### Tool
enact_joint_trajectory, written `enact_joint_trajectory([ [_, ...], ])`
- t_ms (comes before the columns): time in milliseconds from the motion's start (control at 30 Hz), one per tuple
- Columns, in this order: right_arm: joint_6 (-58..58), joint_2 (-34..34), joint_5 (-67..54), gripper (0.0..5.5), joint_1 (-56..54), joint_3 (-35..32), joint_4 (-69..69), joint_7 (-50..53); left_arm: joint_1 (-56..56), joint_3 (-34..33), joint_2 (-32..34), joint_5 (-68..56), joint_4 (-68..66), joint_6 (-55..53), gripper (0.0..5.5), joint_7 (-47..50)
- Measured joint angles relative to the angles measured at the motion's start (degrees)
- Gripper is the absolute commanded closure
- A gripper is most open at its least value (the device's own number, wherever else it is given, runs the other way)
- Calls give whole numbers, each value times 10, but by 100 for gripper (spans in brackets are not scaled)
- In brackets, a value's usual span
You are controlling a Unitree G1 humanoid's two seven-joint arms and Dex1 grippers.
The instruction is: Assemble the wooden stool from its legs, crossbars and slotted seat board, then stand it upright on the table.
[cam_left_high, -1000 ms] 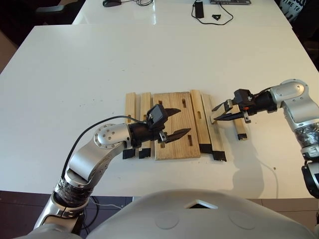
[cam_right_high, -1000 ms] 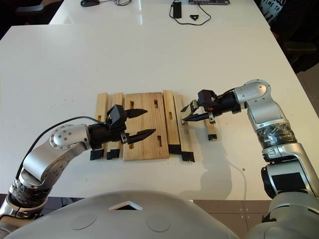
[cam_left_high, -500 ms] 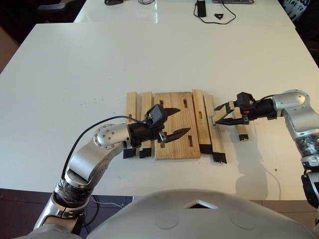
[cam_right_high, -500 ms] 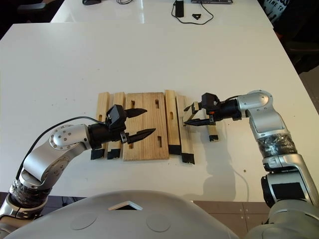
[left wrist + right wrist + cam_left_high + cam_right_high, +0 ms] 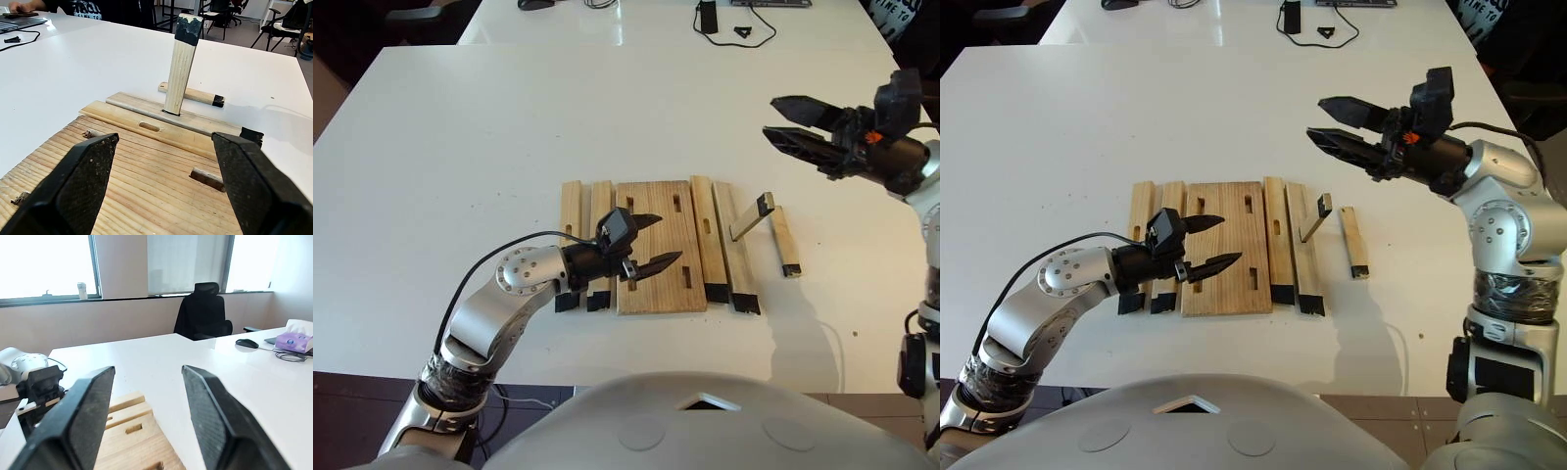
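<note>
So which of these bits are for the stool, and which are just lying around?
For the stool: slotted seat board, two strips left of it, two strips right of it, short piece standing in one, loose short piece.
Lying around: black box with cable, computer mouse, both on the far table.

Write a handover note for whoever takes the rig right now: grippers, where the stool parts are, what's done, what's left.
Left gripper: open, empty, low over the seat board.
Right gripper: open, empty, raised above the right side of the table.
Parts: seat board lies flat, left legs and right legs flat beside it.
Done: upright crossbar stands on the outer right leg, apparently in its slot.
Left: loose crossbar lies flat farther right; everything else is unjoined, and the stool is not standing.
</note>
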State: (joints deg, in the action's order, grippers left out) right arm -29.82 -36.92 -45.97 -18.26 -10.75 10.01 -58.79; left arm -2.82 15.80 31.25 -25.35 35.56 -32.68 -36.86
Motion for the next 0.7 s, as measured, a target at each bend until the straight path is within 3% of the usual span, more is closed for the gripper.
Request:
enact_joint_trajectory([
  [300,-20,29,-2,223,17,24,64,51,15,-5,0,4,-16,0,196,-8],
  [500,102,56,116,223,85,128,8,32,18,-6,-3,6,-22,-1,196,-8],
  [600,157,67,132,223,89,137,-12,26,20,-6,-3,6,-23,-1,196,-11],
  [700,135,74,101,223,98,120,3,40,19,-9,-1,6,-22,-1,196,-14],
])
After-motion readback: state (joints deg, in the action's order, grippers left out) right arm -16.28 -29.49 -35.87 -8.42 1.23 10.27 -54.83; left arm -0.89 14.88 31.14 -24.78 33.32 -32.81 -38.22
